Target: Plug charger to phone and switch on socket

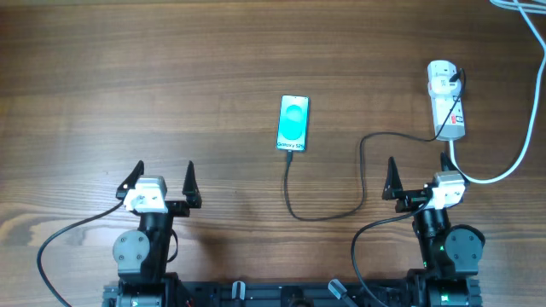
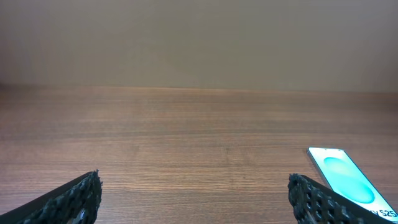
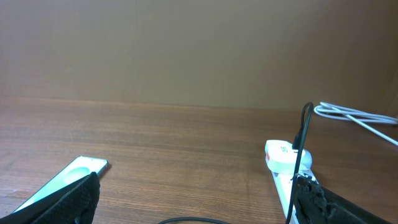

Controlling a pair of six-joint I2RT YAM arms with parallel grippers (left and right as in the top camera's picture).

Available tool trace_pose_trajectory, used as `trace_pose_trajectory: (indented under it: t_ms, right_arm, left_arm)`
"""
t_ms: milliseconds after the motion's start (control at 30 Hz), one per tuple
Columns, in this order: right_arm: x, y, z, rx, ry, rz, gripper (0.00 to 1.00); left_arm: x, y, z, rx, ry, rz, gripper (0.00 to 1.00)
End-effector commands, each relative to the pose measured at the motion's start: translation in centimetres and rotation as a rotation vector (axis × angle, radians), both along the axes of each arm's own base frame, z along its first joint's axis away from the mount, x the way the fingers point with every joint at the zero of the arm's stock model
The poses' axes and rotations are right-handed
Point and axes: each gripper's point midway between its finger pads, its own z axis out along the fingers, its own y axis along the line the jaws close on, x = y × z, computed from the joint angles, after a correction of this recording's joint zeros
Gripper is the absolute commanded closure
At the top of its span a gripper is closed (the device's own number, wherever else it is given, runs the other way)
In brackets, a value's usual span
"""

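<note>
Wood table (image 1: 128, 68): open stretch left of phone (image 1: 293, 122); socket (image 1: 445, 107) near right edge; both jaws spread, empty.

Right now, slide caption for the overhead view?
Left tool and right tool open, empty; charger cable loops from phone to adapter on power strip.

I see a wood-grain table (image 1: 128, 77), a thick white cable (image 1: 510, 174) looping near its right edge, and a plain beige wall (image 2: 199, 37) behind.

Even, soft, warm light over sharp pictures; faint shadows, mild glow on the phone (image 1: 293, 123) screen.
</note>
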Motion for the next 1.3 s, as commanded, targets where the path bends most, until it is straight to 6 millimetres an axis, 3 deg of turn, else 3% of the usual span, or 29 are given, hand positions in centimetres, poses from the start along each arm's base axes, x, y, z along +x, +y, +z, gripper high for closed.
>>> trace_pose_trajectory:
  t_ms: [0,1267]
  right_arm:
    - [-0.03,-0.35,0.18,-0.009,-0.01,-0.018,0.0]
    - [-0.03,-0.35,0.19,-0.009,-0.011,-0.018,0.0]
  left_arm:
    - [-0.03,0.1,-0.26,0.05,0.002,0.004,0.0]
    - [-0.01,0.28,-0.18,0.02,-0.001,0.017,0.0]
